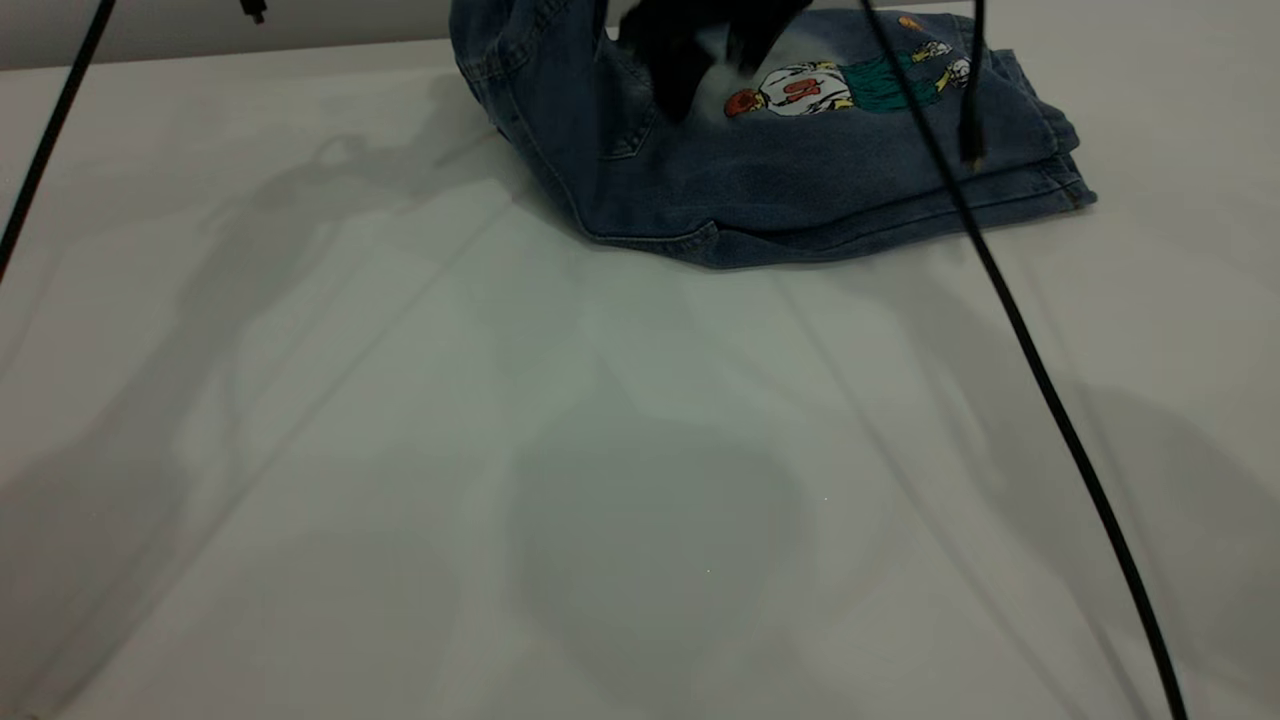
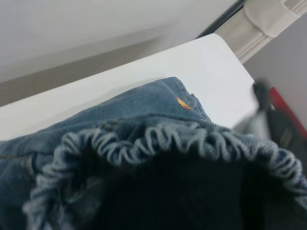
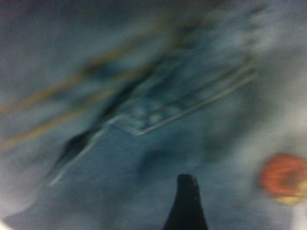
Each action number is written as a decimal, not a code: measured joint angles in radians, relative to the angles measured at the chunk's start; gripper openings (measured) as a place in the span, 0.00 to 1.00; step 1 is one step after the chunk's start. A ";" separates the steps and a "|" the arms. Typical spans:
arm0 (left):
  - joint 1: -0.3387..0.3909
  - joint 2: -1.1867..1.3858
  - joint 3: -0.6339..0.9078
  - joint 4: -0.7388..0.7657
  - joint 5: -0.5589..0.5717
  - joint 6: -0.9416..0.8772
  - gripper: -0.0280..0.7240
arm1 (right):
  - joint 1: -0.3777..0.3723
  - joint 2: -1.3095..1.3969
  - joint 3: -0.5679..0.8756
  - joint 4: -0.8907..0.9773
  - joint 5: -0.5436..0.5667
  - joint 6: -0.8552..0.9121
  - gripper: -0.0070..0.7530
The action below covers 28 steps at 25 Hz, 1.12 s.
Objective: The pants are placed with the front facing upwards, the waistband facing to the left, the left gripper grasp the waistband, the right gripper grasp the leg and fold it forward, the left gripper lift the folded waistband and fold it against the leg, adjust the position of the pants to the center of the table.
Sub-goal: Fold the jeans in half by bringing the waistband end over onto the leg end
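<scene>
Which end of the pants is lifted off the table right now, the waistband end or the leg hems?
The waistband end: it is raised at the pants' left side, while the stacked leg hems at the right lie flat on the table.

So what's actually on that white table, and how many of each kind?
Denim pants: 1
Black end effector pieces over the pants: 1 dark mass, cannot tell how many
Black cables hanging across the exterior view: 2, one at the left, one at the right
Total: 1 garment on the table, plus 2 cables.
</scene>
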 joint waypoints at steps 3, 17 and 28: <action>0.000 0.000 0.000 0.012 0.012 0.000 0.09 | -0.046 -0.003 -0.025 0.009 0.001 0.007 0.64; -0.021 0.000 -0.014 0.013 0.006 0.001 0.09 | -0.260 0.052 -0.023 0.034 0.129 0.018 0.64; -0.141 0.000 -0.199 0.134 0.046 -0.113 0.09 | -0.259 0.075 -0.022 0.063 0.127 0.017 0.64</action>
